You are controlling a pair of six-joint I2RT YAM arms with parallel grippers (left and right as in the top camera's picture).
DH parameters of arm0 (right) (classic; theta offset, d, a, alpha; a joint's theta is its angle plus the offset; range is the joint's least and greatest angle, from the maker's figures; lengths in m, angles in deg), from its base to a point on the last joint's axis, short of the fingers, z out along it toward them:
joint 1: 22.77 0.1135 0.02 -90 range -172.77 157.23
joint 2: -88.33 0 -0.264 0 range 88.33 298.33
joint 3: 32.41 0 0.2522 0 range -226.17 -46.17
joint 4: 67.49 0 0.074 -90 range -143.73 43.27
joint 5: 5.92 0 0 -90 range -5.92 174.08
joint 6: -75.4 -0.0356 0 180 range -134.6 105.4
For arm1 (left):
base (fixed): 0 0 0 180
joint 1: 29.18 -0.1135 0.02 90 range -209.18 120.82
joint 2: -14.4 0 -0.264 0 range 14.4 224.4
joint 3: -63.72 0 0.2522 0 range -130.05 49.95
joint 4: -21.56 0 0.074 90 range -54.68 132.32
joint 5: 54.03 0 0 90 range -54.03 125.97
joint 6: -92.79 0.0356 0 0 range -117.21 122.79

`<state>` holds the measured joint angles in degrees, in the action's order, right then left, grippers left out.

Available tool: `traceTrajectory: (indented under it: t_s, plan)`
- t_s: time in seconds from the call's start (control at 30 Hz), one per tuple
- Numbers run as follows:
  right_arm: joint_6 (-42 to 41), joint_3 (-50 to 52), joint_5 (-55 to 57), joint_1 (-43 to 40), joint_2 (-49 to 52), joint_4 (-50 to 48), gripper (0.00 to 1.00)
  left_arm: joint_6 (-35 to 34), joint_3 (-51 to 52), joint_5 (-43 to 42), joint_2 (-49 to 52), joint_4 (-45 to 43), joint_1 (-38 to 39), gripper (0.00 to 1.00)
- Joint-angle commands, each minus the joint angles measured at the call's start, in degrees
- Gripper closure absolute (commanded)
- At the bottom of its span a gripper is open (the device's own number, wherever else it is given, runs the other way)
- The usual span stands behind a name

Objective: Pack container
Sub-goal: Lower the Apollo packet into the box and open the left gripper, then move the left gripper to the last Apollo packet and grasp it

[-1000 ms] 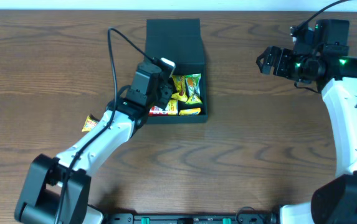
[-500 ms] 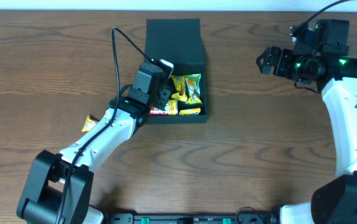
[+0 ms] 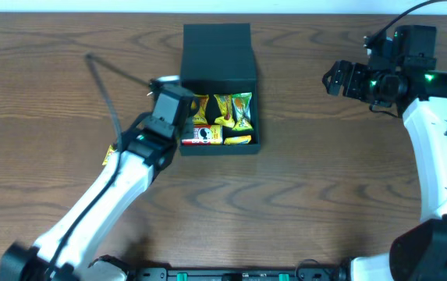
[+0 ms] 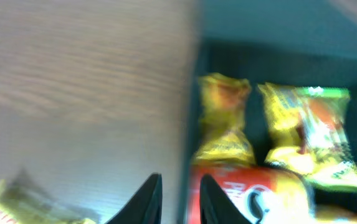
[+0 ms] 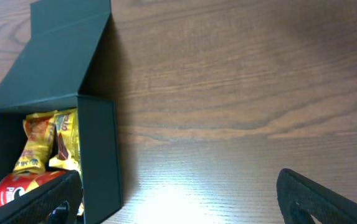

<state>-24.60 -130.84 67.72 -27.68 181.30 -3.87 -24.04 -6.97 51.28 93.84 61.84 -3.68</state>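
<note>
The container point(image 3: 246, 82) is a dark box with its flap lid point(image 3: 217, 47) raised at the back. Inside lie yellow snack packets point(image 3: 231, 109) and a small red can point(image 3: 202, 135). My left gripper point(image 3: 167, 92) hovers just over the container's left wall. In the left wrist view its fingers point(image 4: 179, 196) stand a narrow gap apart with nothing between them, above the wall, with the red can point(image 4: 253, 196) and yellow packets point(image 4: 225, 121) to the right. My right gripper point(image 3: 336, 78) is wide open and empty point(image 5: 178, 205), well right of the container point(image 5: 97, 149).
A loose yellow snack packet point(image 3: 111, 154) lies on the wooden table left of the container, beside my left forearm; it shows blurred in the left wrist view point(image 4: 22, 205). The table's back edge runs just behind the lid.
My left gripper has moved quickly left, from over the container's inside to above its left wall, uncovering the packets. The right arm has not moved.
</note>
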Motion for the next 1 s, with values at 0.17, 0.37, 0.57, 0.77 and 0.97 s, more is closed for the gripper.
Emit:
traceTrajectory:
  t_s: [0.17, 0.37, 0.57, 0.77, 0.97]
  plan:
    - [0.4, 0.1, 0.5, 0.5, 0.0, 0.3, 0.01, -26.1, 9.3, 11.2, -8.1, 5.2, -0.6, 0.65]
    - [0.4, 0.1, 0.2, 0.5, 0.0, 0.2, 0.01, -26.6, 21.5, 10.2, -8.4, -7.7, -0.9, 0.53]
    - [0.4, 0.1, 0.2, 0.5, 0.0, 0.1, 0.01, -33.3, 25.7, 10.5, -8.4, -8.4, -4.0, 0.52]
    - [0.4, 0.1, -0.6, 0.5, 0.0, -0.3, 0.01, -31.5, 28.8, 7.5, -8.1, -11.4, -10.5, 0.5]
    - [0.4, 0.1, -0.6, 0.5, 0.0, -0.2, 0.01, -28.4, 28.9, 2.6, -6.3, -15.8, -14.4, 0.49]
